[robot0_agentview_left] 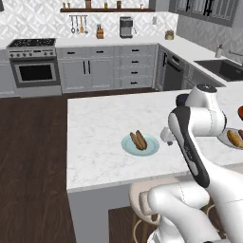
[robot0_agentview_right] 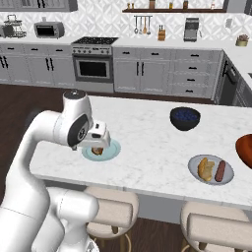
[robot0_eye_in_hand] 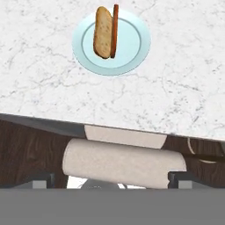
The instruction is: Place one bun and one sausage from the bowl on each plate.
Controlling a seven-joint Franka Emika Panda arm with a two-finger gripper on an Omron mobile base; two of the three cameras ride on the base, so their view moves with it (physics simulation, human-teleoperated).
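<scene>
Standing on a white marble island counter (robot0_agentview_right: 157,142), the pale teal-blue plate (robot0_agentview_left: 152,147) is the landmark here, and it holds one bun (robot0_eye_in_hand: 103,31) and one sausage (robot0_eye_in_hand: 115,30) lying side by side and touching. In the right base view the robot's hand covers the back part of that plate (robot0_agentview_right: 114,150), so just a sliver of food shows beneath it.

The glossy reddish-brown bowl (robot0_agentview_right: 244,147) sits far along the counter from the teal plate and is cut off by the frame edge; its contents cannot be made out. The grey plate (robot0_agentview_right: 197,165) lies between the teal plate and that bowl, just beside the bowl, carrying a second bun (robot0_agentview_right: 205,169) and a second sausage (robot0_agentview_right: 220,171). In the left base view this grey plate (robot0_agentview_left: 224,138) is half hidden behind the arm and clipped by the frame edge. A smaller dark blue bowl (robot0_agentview_right: 185,118) stands farther back on the counter, beyond the grey plate.

The white arm rises from the base, bends sharply at the elbow, and holds its hand high, well clear of the teal plate and toward the robot's side. The gripper (robot0_eye_in_hand: 112,179) is empty: its dark fingertips (robot0_eye_in_hand: 178,178) stand wide apart at the bottom corners of the hand view. That view looks down at the teal plate, with the counter's front edge and a cushioned stool (robot0_eye_in_hand: 123,162) below it.
</scene>
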